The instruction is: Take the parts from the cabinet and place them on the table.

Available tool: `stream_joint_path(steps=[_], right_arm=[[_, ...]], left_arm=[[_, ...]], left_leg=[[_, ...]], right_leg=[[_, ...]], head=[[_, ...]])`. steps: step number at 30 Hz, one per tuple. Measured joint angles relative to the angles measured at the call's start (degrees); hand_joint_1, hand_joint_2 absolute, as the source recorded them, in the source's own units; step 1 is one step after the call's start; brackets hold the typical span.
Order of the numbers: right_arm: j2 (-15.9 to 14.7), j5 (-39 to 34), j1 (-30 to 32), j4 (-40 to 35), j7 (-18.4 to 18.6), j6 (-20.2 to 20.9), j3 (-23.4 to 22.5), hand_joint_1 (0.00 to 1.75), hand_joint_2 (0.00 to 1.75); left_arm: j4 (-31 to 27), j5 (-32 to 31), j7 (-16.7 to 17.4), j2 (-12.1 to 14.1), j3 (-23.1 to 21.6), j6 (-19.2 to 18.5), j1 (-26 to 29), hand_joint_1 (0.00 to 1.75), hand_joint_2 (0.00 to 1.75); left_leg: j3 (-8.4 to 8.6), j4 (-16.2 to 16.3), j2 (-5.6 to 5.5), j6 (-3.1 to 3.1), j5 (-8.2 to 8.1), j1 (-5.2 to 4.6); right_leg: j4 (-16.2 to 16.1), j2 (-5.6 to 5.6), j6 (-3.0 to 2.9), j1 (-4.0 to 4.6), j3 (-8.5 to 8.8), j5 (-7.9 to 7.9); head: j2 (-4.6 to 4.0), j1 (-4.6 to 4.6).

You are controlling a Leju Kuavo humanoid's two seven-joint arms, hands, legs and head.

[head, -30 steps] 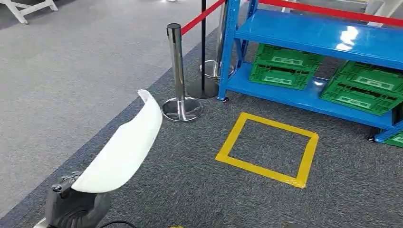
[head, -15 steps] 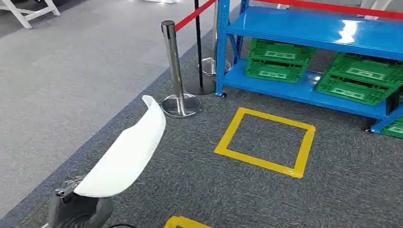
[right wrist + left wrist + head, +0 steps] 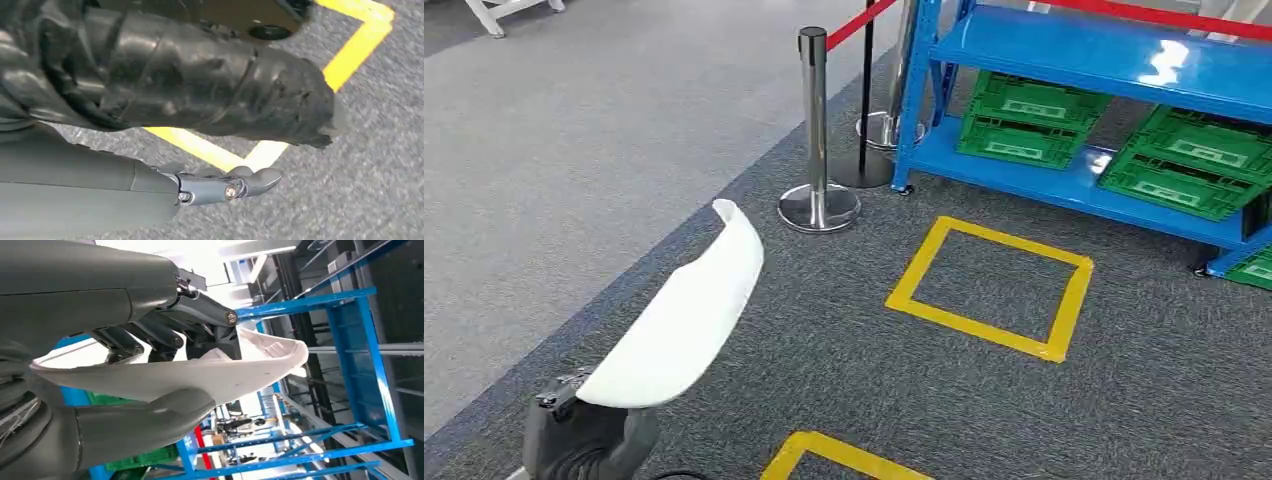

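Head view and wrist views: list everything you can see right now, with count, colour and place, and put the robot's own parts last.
White part: one, white, curved shell, held low on the left of the head view.
Shelving rack: one, blue, upper right.
Crates: at least three, green, on the rack's bottom shelf.
Stanchion posts: two chrome and one black between them, left of the rack.
Barrier rope: one, red, running from the near post's top.
Tape square: one, yellow, on the dark carpet before the rack; a second yellow outline at the lower edge.
Left hand: one, grey, gripping the white part.
Right hand: one, grey, hanging above the carpet, holding nothing; fingers mostly unseen.
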Motion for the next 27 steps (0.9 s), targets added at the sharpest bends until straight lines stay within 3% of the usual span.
stream_joint_path(steps=[1, 2, 3, 4, 5, 6, 7, 10, 11, 12, 13, 15, 16, 17, 18, 21, 22, 26, 27], right_arm=[[0.04, 0.04, 0.05, 0.02, 0.00, 0.02, 0.00, 0.00, 0.00], [0.04, 0.09, 0.10, 0.02, 0.00, 0.04, 0.00, 0.00, 0.00], [0.04, 0.07, 0.10, 0.02, 0.00, 0.04, 0.00, 0.00, 0.00], [0.04, 0.07, 0.08, 0.02, 0.00, 0.02, 0.00, 0.00, 0.00], [0.04, 0.07, 0.03, 0.00, 0.00, 0.02, 0.00, 0.00, 0.00], [0.04, 0.07, -0.07, 0.00, 0.00, 0.02, 0.00, 0.00, 0.00], [0.04, 0.07, -0.21, 0.00, -0.02, 0.02, 0.00, 0.00, 0.00], [0.04, 0.09, -0.06, 0.00, -0.02, 0.02, 0.00, 0.00, 0.00], [0.13, 0.07, 0.06, 0.02, -0.02, 0.02, 0.00, 0.00, 0.00], [0.15, 0.07, 0.01, 0.02, -0.02, 0.02, 0.00, 0.00, 0.00], [0.15, 0.02, -0.11, 0.02, -0.02, 0.00, 0.00, 0.00, 0.00], [0.15, 0.04, -0.10, 0.02, -0.02, -0.02, 0.00, 0.00, 0.00], [0.15, 0.04, -0.01, 0.02, -0.02, 0.00, 0.00, 0.00, 0.00], [0.15, 0.04, 0.01, 0.02, -0.02, 0.00, 0.00, 0.00, 0.00], [0.15, 0.04, 0.00, 0.02, -0.02, 0.00, 0.00, 0.00, 0.00], [0.24, -0.04, 0.04, 0.02, -0.02, 0.00, 0.00, 0.00, 0.00], [0.26, -0.04, -0.03, 0.02, -0.02, 0.04, 0.00, 0.00, 0.00], [0.26, -0.07, -0.08, 0.02, -0.04, 0.37, 0.00, 0.00, 0.00], [0.26, -0.09, -0.07, 0.02, -0.07, 0.39, 0.00, 0.00, 0.00]], left_arm=[[0.00, -0.07, 0.00, 0.04, 0.00, 0.00, -0.01, 1.75, 1.75], [0.00, -0.09, 0.00, 0.09, -0.02, 0.00, 0.02, 1.75, 1.75], [0.00, -0.09, 0.00, 0.11, -0.04, 0.00, 0.01, 1.75, 1.75], [0.00, -0.09, 0.00, 0.15, -0.04, 0.00, 0.01, 1.75, 1.75], [0.00, -0.11, 0.00, 0.20, -0.09, 0.00, 0.01, 1.75, 1.75], [0.00, -0.11, 0.00, 0.22, -0.15, 0.00, 0.01, 1.75, 1.75], [0.00, -0.11, 0.00, 0.22, -0.20, 0.00, -0.01, 1.75, 1.75], [0.00, -0.11, 0.00, 0.24, -0.33, 0.02, -0.03, 1.75, 1.75], [0.00, -0.11, 0.00, 0.28, -0.35, 0.04, -0.03, 1.75, 1.75], [0.00, -0.15, 0.00, 0.42, -0.39, 0.04, 0.06, 1.75, 1.75], [0.00, -0.13, 0.00, 0.50, -0.44, 0.15, 0.02, 1.75, 1.75], [0.00, -0.09, -0.02, 0.61, -0.52, 0.33, 0.00, 1.75, 1.75], [0.00, -0.09, 0.00, 0.68, -0.57, 0.39, 0.00, 1.75, 1.75], [0.00, -0.09, 0.00, 0.70, -0.66, 0.46, 0.01, 1.75, 1.75], [0.00, -0.09, 0.00, 0.72, -0.68, 0.50, -0.01, 1.75, 1.75], [0.00, -0.31, 0.00, 0.70, -0.98, 0.63, -0.10, 1.75, 1.75], [0.00, -0.33, 0.00, 0.70, -1.03, 0.63, -0.18, 1.75, 1.75], [0.00, -0.68, 0.00, 0.72, -1.27, 0.87, -0.53, 1.75, 1.75], [0.00, -0.68, 0.00, 0.66, -1.36, 0.92, -0.53, 1.75, 1.75]], left_leg=[[-0.55, 0.13, 0.03, 0.09, 0.38, -0.18], [-1.16, 0.29, 0.03, 0.11, 0.72, -0.33], [-1.66, 0.48, 0.02, 0.08, 1.00, -0.44], [-2.09, 0.68, 0.01, -0.04, 1.22, -0.51], [-2.47, 0.99, -0.04, -0.20, 1.40, -0.55], [-2.78, 1.41, -0.03, -0.38, 1.55, -0.54], [-3.34, 1.89, -0.02, -0.65, 1.69, -0.82], [-3.54, 1.89, 0.05, -1.68, 2.55, -0.70], [-3.71, 2.10, -0.03, -1.93, 2.60, -0.75], [-4.19, 2.89, -0.21, -2.43, 1.19, -0.58], [-4.94, 5.40, -0.21, -2.87, -1.69, -0.44], [-7.26, 13.57, -0.21, -3.50, -7.22, -0.03], [-8.17, 17.40, -0.21, -3.72, -8.81, 0.12], [-8.13, 18.91, -0.21, -3.83, -8.75, 0.27], [-6.96, 17.83, -0.20, -3.87, -7.50, 0.40], [1.07, 4.11, -0.23, -3.25, -1.05, 0.45], [2.36, 2.29, -0.31, -2.87, -2.05, 0.22], [1.53, 0.76, -0.29, -1.70, -1.85, -0.07], [1.48, 0.09, -0.11, -0.98, -1.23, 0.38]], right_leg=[[3.11, 0.01, 0.01, 0.00, -0.87, -0.86], [4.11, 0.00, 0.00, 0.00, -0.65, -0.21], [2.58, 0.00, -0.10, 0.02, 0.78, 1.55], [-0.98, 0.00, -0.23, 0.03, 3.27, 3.69], [-6.73, 0.00, -0.48, 0.04, 6.96, 5.67], [-11.94, 0.01, -0.77, 0.07, 10.18, 5.71], [-14.07, 0.09, -0.72, 0.38, 12.00, 4.89], [-14.21, 0.09, -1.08, 0.54, 10.55, 5.06], [-14.55, -0.04, -1.74, 0.17, 10.34, 5.57], [-14.57, -0.26, -2.27, 0.02, 9.97, 5.98], [-14.57, -0.30, -2.83, 0.01, 9.58, 6.35], [-14.51, -0.42, -2.96, 0.06, 8.92, 6.95], [-14.47, -0.44, -2.87, 0.07, 8.67, 7.30], [-14.38, -0.49, -2.79, 0.07, 8.56, 7.63], [-14.25, -0.49, -2.69, 0.05, 8.13, 7.92], [-13.86, -0.43, -2.31, 0.01, 7.55, 8.26], [-13.75, -0.46, -1.95, 0.22, 7.20, 8.46], [-13.80, -0.41, -0.39, 0.23, 6.30, 9.56], [-13.67, -0.38, -0.13, 0.13, 5.94, 9.10]], head=[[0.00, 0.00], [0.00, -0.04], [0.00, 0.00], [0.00, -0.02], [0.00, 0.00], [0.00, 0.00], [-0.02, 0.00], [0.00, -0.15], [0.00, 0.00], [0.00, -0.06], [0.00, -0.44], [0.00, -0.61], [-0.02, -0.61], [-0.02, -0.61], [0.00, -0.66], [-0.02, -0.70], [0.00, -0.68], [-0.02, -0.68], [0.00, -0.59]])
